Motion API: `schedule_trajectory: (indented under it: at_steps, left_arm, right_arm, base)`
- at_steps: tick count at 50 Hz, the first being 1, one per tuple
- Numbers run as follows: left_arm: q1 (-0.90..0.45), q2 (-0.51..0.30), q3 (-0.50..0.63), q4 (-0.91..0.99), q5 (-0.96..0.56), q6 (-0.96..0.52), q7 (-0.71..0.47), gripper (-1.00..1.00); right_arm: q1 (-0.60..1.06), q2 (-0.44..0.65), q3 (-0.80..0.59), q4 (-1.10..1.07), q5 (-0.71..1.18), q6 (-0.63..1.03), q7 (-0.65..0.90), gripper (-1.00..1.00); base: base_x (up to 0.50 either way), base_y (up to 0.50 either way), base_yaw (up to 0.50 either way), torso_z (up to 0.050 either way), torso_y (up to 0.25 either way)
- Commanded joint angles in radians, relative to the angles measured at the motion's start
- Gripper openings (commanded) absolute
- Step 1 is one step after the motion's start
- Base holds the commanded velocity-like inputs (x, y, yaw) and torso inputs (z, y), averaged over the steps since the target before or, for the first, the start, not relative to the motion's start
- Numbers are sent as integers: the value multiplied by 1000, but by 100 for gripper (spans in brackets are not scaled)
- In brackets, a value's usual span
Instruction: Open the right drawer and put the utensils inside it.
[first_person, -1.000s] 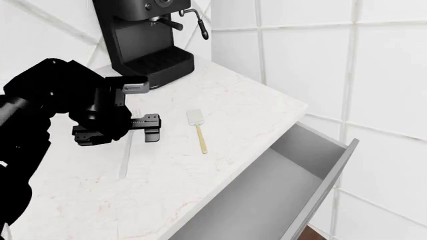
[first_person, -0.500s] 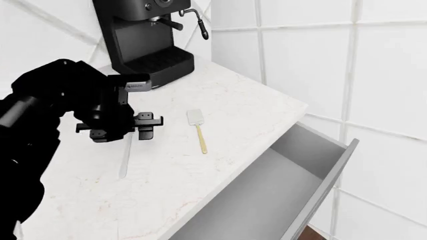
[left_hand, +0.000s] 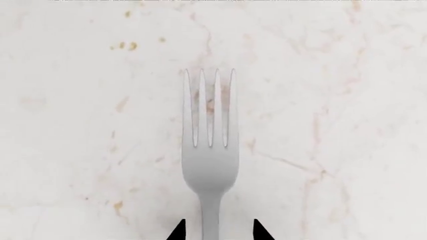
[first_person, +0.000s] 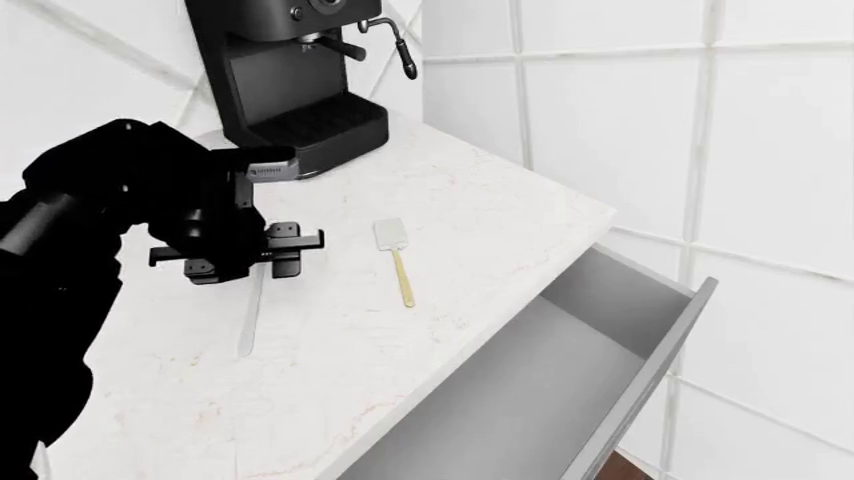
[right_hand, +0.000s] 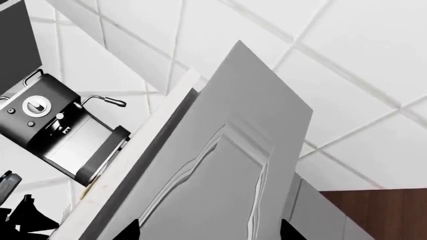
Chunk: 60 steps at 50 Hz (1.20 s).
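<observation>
The left gripper (first_person: 274, 262), jaws about half open, hangs at middle left right over the fork (left_hand: 209, 150), one tip on each side of its thin neck, its length running straight out between them.

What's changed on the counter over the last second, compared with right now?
The left gripper shifted slightly up the white marble countertop along the slim silvery-white fork and settled over it, jaws open on either side of its neck, nothing gripped yet. The fork, the whitish-headed yellow-handled spatula, the open light-grey drawer and the black coffee machine stayed put.
</observation>
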Motion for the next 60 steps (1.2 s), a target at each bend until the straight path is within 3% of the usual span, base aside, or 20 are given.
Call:
schedule_trajectory:
  at_steps: [1, 4, 7, 9, 17, 21, 37, 45, 53, 60]
  left_arm:
    - [106, -5, 77, -9, -8, 42, 109, -100]
    - [104, -28, 61, 42, -26, 40, 71, -100]
    - [126, -103, 5, 191, -95, 48, -66, -100]
    - [131, -120, -8, 225, -112, 50, -98, -100]
    - [105, -58, 45, 105, -43, 42, 25, -100]
    - [119, -76, 30, 147, -60, 48, -5, -100]
    - [96, -20, 84, 19, 13, 66, 110, -100]
    - [101, -20, 101, 23, 35, 79, 84, -100]
    - [104, -45, 72, 59, 8, 102, -3, -100]
    - [131, -118, 6, 187, -63, 137, -169, -100]
  right_arm:
    - [-1, 0, -2, 1, 6, -4, -6, 100]
    - [-1, 0, 0, -2, 7, -1, -5, 100]
    - [-1, 0, 0, -4, 6, -1, -5, 100]
    - [-1, 0, 0, -5, 7, 0, -6, 100]
    - [-1, 0, 1, -8, 9, 2, -4, 100]
    - [-1, 0, -9, -4, 4, -5, -3, 100]
    - [-1, 0, -18, 2, 3, -13, -7, 100]
    - [-1, 0, -20, 6, 2, -14, -11, 100]
    - [-1, 0, -16, 0, 3, -9, -8, 100]
    - [-1, 0, -15, 0, 8, -8, -11, 100]
  base:
    - [9, -9, -4, 0, 0]
    - [3, -3, -3, 0, 0]
    - [3, -3, -3, 0, 0]
    - [0, 0, -2, 0, 0]
    - [1, -1, -2, 0, 0]
    - [2, -2, -2, 0, 0]
    - [3, -3, -3, 0, 0]
    - [4, -4, -3, 0, 0]
    - [3, -3, -2, 0, 0]
    - [3, -2, -1, 0, 0]
